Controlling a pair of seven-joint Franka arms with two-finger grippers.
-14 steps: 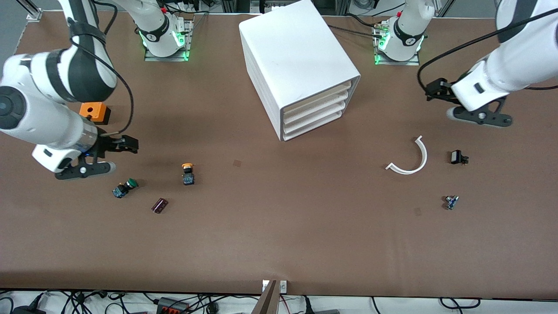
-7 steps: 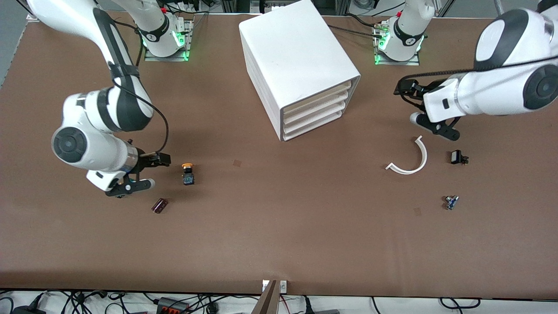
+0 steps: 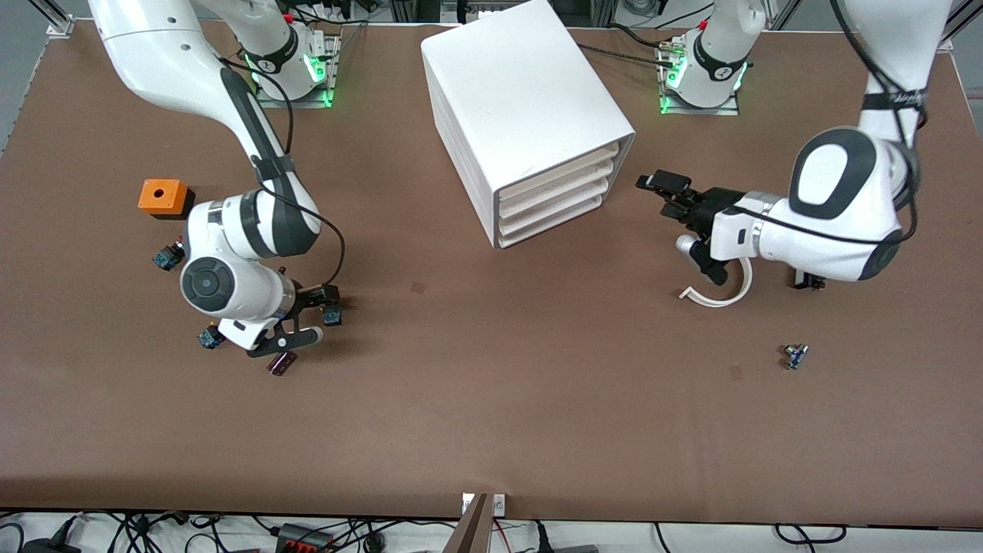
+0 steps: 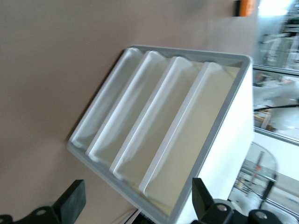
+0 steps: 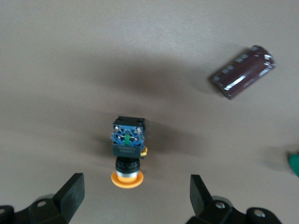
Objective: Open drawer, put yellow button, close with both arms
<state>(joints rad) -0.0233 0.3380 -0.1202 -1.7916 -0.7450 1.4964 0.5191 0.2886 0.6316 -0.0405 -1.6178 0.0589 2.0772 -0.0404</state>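
The yellow button [image 5: 127, 149] lies on its side on the brown table, orange cap [image 5: 126, 178] toward my right gripper [image 5: 135, 196]. That gripper is open and hangs low over the button, one finger each side, not touching. In the front view the right gripper [image 3: 319, 311] covers the orange cap of the button [image 3: 332, 316]. The white cabinet [image 3: 522, 115] stands mid-table with all four cream drawer fronts [image 3: 549, 196] shut. My left gripper [image 3: 676, 211] is open and empty, in front of the drawers, a short way off. The left wrist view shows the cabinet [image 4: 163, 130] between the open left gripper [image 4: 135, 205] fingers.
An orange box [image 3: 163, 197], a blue-bodied switch [image 3: 165, 257], a green-capped button [image 3: 209, 336] and a dark red cylinder [image 3: 280, 363] lie around the right arm. A white curved strip [image 3: 726, 296] and small parts [image 3: 795, 355] lie toward the left arm's end.
My right arm has swung from beside the orange box to over the yellow button. My left arm has swung in toward the cabinet's drawer fronts. Nothing was gripped.
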